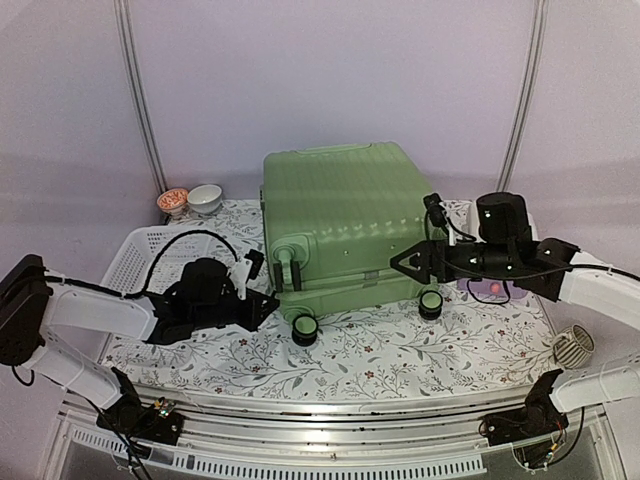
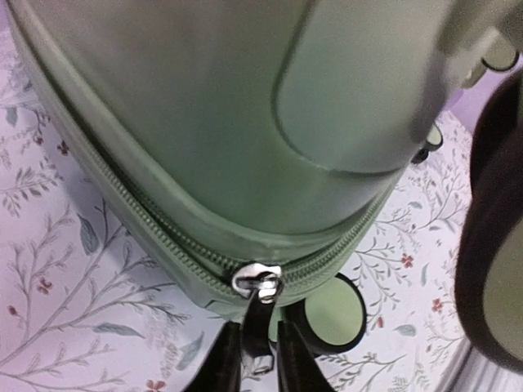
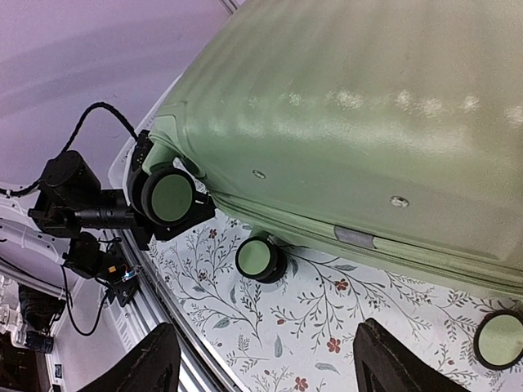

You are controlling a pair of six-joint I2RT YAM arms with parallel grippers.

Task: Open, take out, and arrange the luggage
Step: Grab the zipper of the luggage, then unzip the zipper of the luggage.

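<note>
The light-green ribbed luggage (image 1: 340, 225) lies flat on the floral table, wheels toward me, its zipper closed. It fills much of the left wrist view (image 2: 204, 106) and the upper right of the right wrist view (image 3: 368, 114). My left gripper (image 1: 268, 305) is at its front left corner, near a black wheel (image 1: 304, 328). In the left wrist view my left gripper (image 2: 259, 351) is shut on the dark zipper pull (image 2: 257, 318), which hangs from the silver slider (image 2: 257, 279). My right gripper (image 1: 400, 264) is open and empty beside the luggage's front right side, above the table in its wrist view (image 3: 261, 367).
A white perforated basket (image 1: 145, 250) sits at the left. Two small bowls (image 1: 190, 199) stand behind it. A small box (image 1: 490, 288) lies under the right arm. A round ribbed object (image 1: 572, 347) sits at the right edge. A second wheel (image 1: 431, 303) faces front.
</note>
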